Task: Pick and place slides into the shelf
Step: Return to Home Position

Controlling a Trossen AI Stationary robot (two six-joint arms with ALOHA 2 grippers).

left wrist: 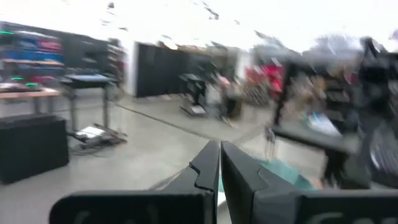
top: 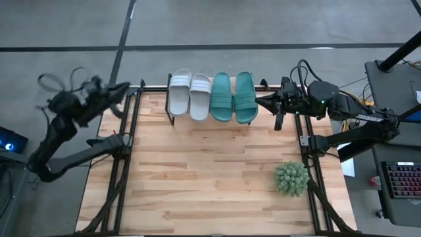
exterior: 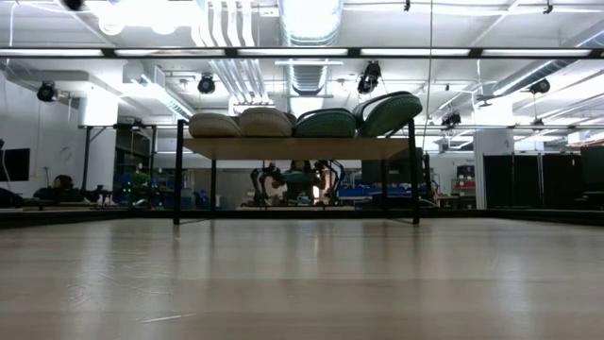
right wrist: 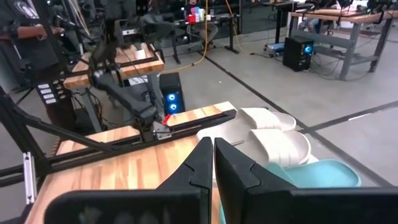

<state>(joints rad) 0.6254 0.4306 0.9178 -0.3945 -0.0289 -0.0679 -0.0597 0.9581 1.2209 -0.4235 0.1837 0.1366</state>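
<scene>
Ducts and strip lights run overhead in a big open workshop, and on the grey concrete floor stands the pale wooden table (top: 197, 178). At its far edge is the little shelf (exterior: 302, 148), a light wooden top on thin black legs. All four slides lie on it, packed side by side. The two pale slides (top: 189, 94) are toward the left arm and the two teal slides (top: 233, 97) toward the right arm. From table height the outermost teal one sits tipped up higher than its neighbours (the other three lie at about one level).

The left gripper (top: 123, 89) hangs just past the table's far left corner, clear of the shelf. Its own camera shows its two fingers (left wrist: 205, 168) pressed together with nothing between them. The right gripper (top: 263, 103) hangs just beside the teal pair at the shelf's right end, not touching them. Its fingers (right wrist: 200, 163) are likewise closed to barely a slit, and nothing is held.

A spiky green plant ball (top: 291, 178) sits on the table near the right edge, well apart from the shelf.
</scene>
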